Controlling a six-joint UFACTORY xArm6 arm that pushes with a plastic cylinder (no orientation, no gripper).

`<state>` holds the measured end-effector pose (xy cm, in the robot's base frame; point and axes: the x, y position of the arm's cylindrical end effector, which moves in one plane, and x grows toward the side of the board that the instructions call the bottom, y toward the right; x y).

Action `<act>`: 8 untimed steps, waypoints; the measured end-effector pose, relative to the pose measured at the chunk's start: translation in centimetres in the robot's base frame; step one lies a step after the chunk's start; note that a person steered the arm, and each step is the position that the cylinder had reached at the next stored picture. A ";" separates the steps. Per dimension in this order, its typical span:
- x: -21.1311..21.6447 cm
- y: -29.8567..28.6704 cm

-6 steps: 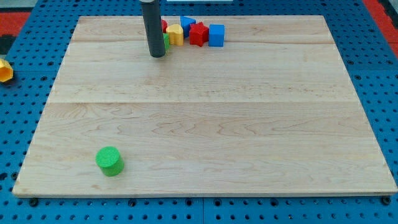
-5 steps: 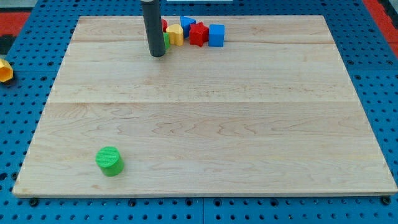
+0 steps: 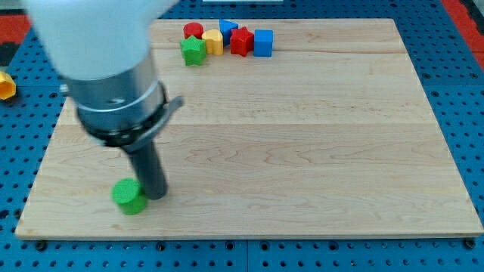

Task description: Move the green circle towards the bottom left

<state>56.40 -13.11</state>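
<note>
The green circle (image 3: 128, 196), a short green cylinder, sits near the board's bottom left corner. My tip (image 3: 155, 196) rests on the board just to the right of it, touching or nearly touching its side. The dark rod rises from there into the large grey and white arm body (image 3: 113, 83), which fills the view's upper left and hides the board behind it.
A cluster of blocks lies at the board's top edge: a green star-like block (image 3: 193, 51), a red block (image 3: 193, 32), a yellow block (image 3: 213, 42), a blue block (image 3: 228, 29), a red block (image 3: 241, 41) and a blue cube (image 3: 263, 42). A yellow block (image 3: 6, 85) lies off the board at the left.
The arm swung from the top of the board down to the bottom left, so my tip now stands beside the green circle. The circle has shifted slightly left. The green star block is now uncovered.
</note>
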 end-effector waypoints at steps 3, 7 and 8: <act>5.1 -3.3; -0.6 -8.6; -1.2 -8.6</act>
<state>55.22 -21.70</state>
